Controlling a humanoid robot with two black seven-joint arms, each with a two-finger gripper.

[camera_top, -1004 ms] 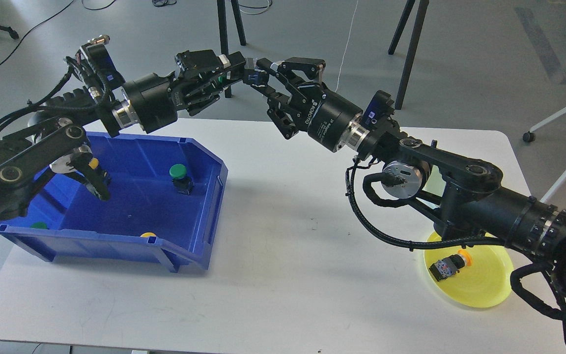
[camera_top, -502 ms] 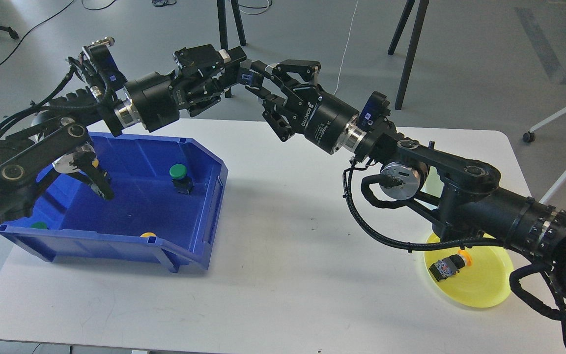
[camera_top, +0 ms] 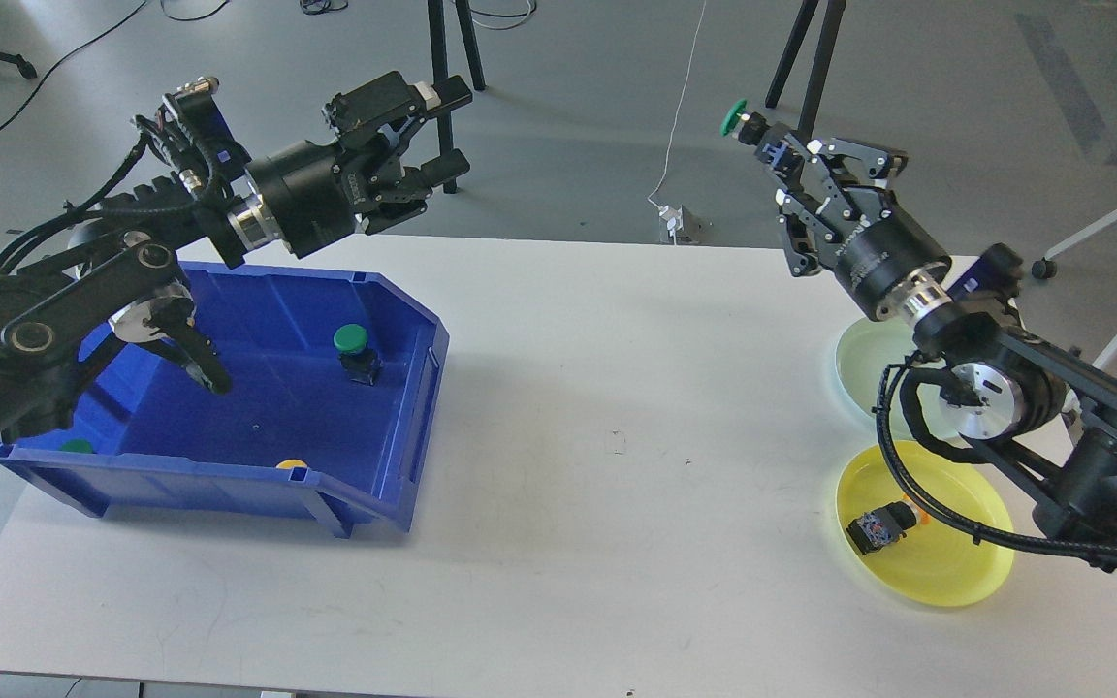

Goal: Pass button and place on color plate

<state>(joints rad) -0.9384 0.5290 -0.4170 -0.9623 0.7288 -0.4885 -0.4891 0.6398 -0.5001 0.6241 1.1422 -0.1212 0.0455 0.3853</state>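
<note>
My right gripper (camera_top: 780, 150) is shut on a green-capped button (camera_top: 739, 117) and holds it high above the table's far right side. My left gripper (camera_top: 447, 131) is open and empty, up above the far edge of the blue bin (camera_top: 394, 456). A pale green plate (camera_top: 859, 357) lies on the table below my right wrist. In front of it is a yellow plate (camera_top: 946, 572) with a yellow-capped button (camera_top: 883, 525) lying in it.
The blue bin holds a green button (camera_top: 355, 347), another green one (camera_top: 77, 445) at its front left and a yellow one (camera_top: 292, 463) at its front wall. The white table (camera_top: 597, 465) spreads between bin and plates. Tripod legs and a chair stand behind.
The two grippers were together at the button. Now my left gripper has opened and let go, and my right gripper has carried the green button to the right.
</note>
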